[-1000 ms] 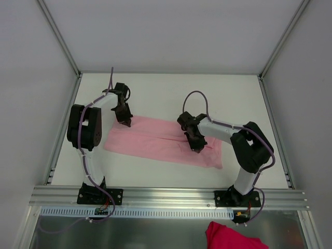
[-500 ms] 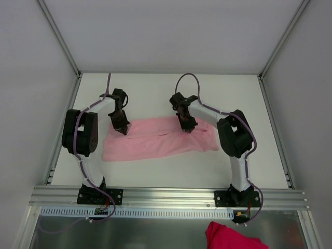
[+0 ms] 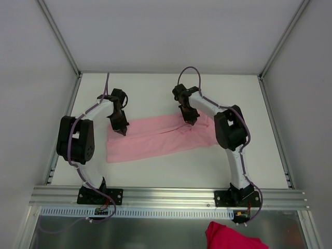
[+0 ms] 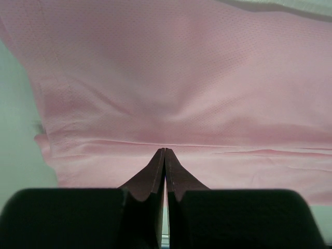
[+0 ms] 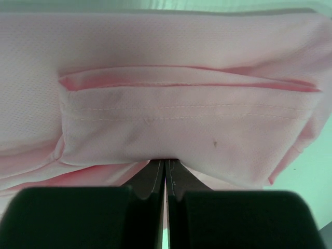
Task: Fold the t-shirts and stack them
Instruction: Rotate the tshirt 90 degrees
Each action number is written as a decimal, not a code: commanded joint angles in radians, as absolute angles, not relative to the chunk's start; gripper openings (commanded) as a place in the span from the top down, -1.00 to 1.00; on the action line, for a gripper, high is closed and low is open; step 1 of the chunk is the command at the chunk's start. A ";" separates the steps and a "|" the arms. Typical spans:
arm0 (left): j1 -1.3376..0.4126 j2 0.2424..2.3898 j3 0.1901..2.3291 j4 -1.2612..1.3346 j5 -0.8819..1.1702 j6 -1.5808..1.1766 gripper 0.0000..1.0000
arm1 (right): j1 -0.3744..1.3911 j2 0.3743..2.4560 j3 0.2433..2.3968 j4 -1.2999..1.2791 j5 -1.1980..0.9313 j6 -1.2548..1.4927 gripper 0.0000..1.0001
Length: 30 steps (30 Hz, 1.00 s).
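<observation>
A pale-pink t-shirt (image 3: 161, 139) lies folded into a long strip across the middle of the table, its right end farther back than its left. My left gripper (image 3: 123, 129) is at the strip's far left corner, shut on a fold of the fabric (image 4: 171, 104). My right gripper (image 3: 190, 121) is at the strip's far edge near its right end, shut on a hemmed edge of the shirt (image 5: 171, 129), which drapes over the fingertips. In both wrist views the jaws stand closed together with pink cloth at their tips (image 4: 165, 151) (image 5: 165, 162).
A magenta cloth (image 3: 233, 236) lies below the aluminium rail (image 3: 166, 196) at the near edge. White enclosure walls with metal posts (image 3: 62, 46) bound the table on the left, back and right.
My right gripper has moved back and left, dragging the shirt's right end with it, so the strip has swung round. My left gripper has shifted less.
</observation>
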State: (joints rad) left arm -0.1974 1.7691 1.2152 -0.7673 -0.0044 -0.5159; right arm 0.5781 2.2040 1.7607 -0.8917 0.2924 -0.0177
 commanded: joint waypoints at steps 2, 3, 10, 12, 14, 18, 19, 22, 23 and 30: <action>-0.206 1.712 1.193 -0.796 -0.011 -0.515 1.00 | 0.558 2.203 1.865 -0.989 0.272 -0.075 0.98; -0.206 1.712 1.193 -0.793 -0.011 -0.514 1.00 | 0.558 2.201 1.877 -1.002 0.268 -0.077 0.98; -0.206 1.723 1.197 -0.795 -0.003 -0.512 1.00 | 0.546 2.238 1.922 -1.041 0.333 -0.112 0.98; -0.206 1.721 1.193 -0.795 -0.027 -0.509 1.00 | 0.546 2.229 1.936 -1.048 0.334 -0.118 0.98; -0.206 1.723 1.190 -0.789 -0.047 -0.502 1.00 | 0.546 2.212 1.933 -1.051 0.325 -0.111 0.98; -0.206 1.773 1.184 -0.752 -0.031 -0.495 1.00 | 0.546 2.177 1.901 -1.065 0.284 -0.077 0.98; -0.206 1.787 1.192 -0.747 -0.029 -0.497 1.00 | 0.546 2.155 1.867 -1.052 0.263 -0.069 0.98; -0.206 1.828 1.206 -0.735 -0.018 -0.506 1.00 | 0.548 2.120 1.787 -1.013 0.244 -0.055 0.98; -0.206 1.841 1.209 -0.732 -0.015 -0.509 1.00 | 0.548 2.121 1.779 -1.012 0.245 -0.055 0.98; -0.206 1.885 1.218 -0.756 -0.003 -0.505 1.00 | 0.548 2.169 1.778 -0.999 0.242 -0.063 0.98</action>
